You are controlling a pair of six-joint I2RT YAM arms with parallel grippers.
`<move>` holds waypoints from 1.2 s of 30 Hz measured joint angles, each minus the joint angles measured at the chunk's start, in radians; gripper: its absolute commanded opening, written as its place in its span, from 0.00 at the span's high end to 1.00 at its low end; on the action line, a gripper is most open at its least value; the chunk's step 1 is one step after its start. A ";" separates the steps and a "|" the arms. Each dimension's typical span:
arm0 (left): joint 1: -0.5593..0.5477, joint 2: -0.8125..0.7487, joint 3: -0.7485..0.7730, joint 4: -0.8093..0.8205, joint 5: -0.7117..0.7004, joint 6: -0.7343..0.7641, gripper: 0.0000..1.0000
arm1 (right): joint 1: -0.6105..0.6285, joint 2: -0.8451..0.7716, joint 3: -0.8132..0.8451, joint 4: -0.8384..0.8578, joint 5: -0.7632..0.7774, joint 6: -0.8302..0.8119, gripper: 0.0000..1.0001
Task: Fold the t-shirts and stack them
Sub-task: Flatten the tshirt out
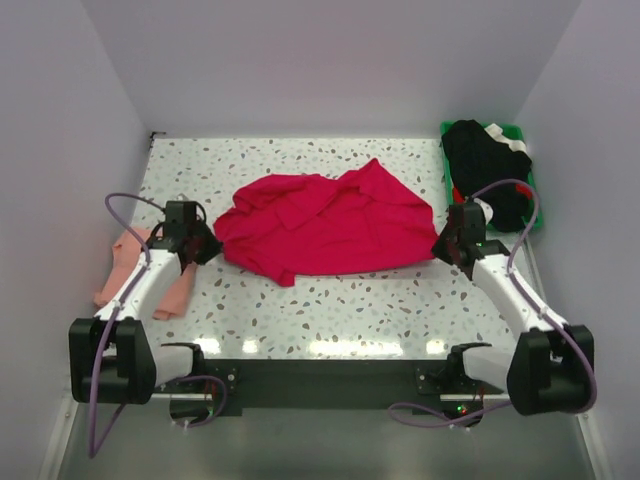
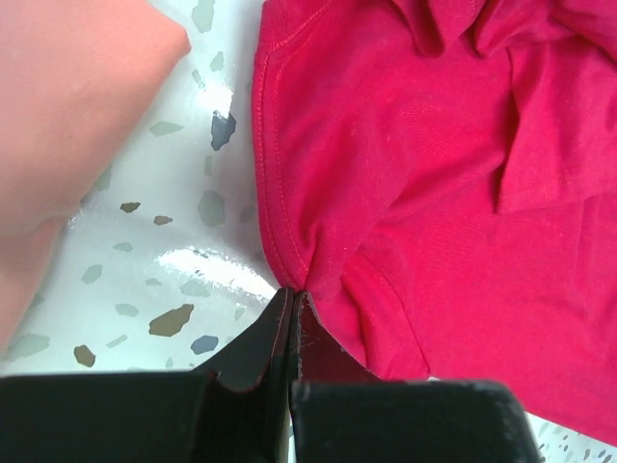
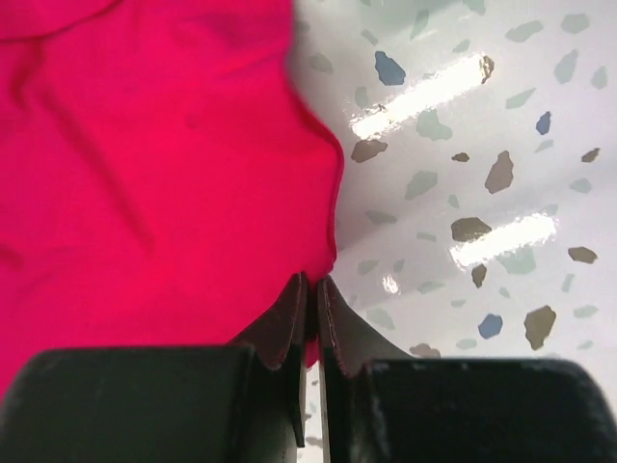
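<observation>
The soft crimson-red cloth t-shirt [image 1: 320, 228] in the middle is one plain, saturated colour, and its hem is stitched in matching red thread. At the left, the pale salmon-pink cloth t-shirt [image 1: 112, 280] is also plain. The glossy table top [image 1: 330, 300] is white terrazzo speckled with grey, brown and a few blue flecks. At the far right, the bright green plastic bin [image 1: 515, 128] holds a black garment [image 1: 485, 160] with white patches. The left arm [image 1: 150, 285] and right arm [image 1: 505, 290] are white with black joints and carry purple cables [image 1: 125, 197]. The left gripper [image 2: 292, 294] and the right gripper [image 3: 310, 282] are matte black. The walls [image 1: 330, 60] are pale lilac-grey.
</observation>
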 measured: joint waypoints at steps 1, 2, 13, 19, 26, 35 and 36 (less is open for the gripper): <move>0.000 -0.012 0.000 -0.006 -0.001 0.001 1.00 | 0.000 -0.045 0.000 -0.017 -0.002 0.001 0.97; 0.001 -0.024 0.000 -0.013 -0.002 0.004 1.00 | -0.001 -0.080 0.000 -0.031 -0.003 0.002 0.97; 0.005 -0.240 -0.040 -0.115 -0.032 -0.003 0.97 | -0.001 -0.362 -0.014 -0.256 -0.014 0.021 0.86; 0.006 -0.293 -0.039 -0.168 -0.038 -0.010 0.85 | -0.005 -0.398 -0.017 -0.315 0.002 0.023 0.85; 0.006 -0.286 -0.014 -0.201 -0.064 -0.009 0.45 | -0.028 -0.343 -0.017 -0.318 0.002 0.020 0.77; -0.072 -0.391 -0.162 -0.147 -0.019 -0.054 0.46 | -0.026 -0.307 -0.046 -0.240 -0.116 -0.031 0.59; -0.118 -0.420 -0.200 -0.148 -0.024 -0.078 0.47 | -0.021 -0.312 -0.051 -0.233 -0.129 -0.037 0.56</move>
